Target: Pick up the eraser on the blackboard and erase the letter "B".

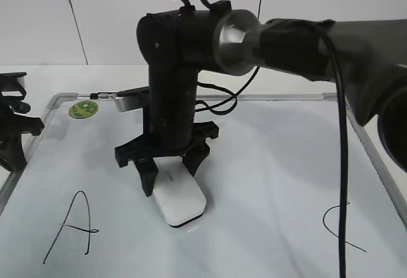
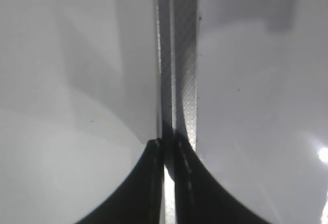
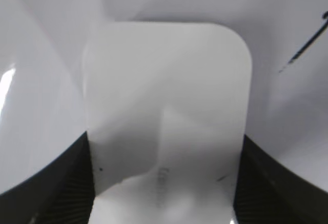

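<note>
The eraser (image 1: 180,197) lies flat on the blackboard (image 1: 267,176), in the lower middle of the board between the letter "A" (image 1: 72,227) on the left and the partly seen letter "C" (image 1: 340,227) on the right; its dark felt base shows as a thin line along its near edge; no letter "B" can be made out in any view, and the spot between the other two letters is where the eraser and arm stand; the right gripper (image 1: 170,173) comes straight down over the far end of the eraser, its two black fingers (image 1: 148,175) set on either long side of the white block; in the right wrist view the eraser (image 3: 166,116) fills the space between both finger pads (image 3: 77,183) with no gap showing, so the jaws are closed against its sides and grip it; a stroke of black marker (image 3: 307,42) shows at the upper right of that view; the left gripper (image 1: 13,125) rests at the left edge of the board, well apart from the eraser; in the left wrist view its fingers (image 2: 154,183) stand almost together with only a thin slit between them, holding nothing, above the grey metal frame (image 2: 179,70); a round green sticker (image 1: 84,109) sits in the far left corner of the board
</note>
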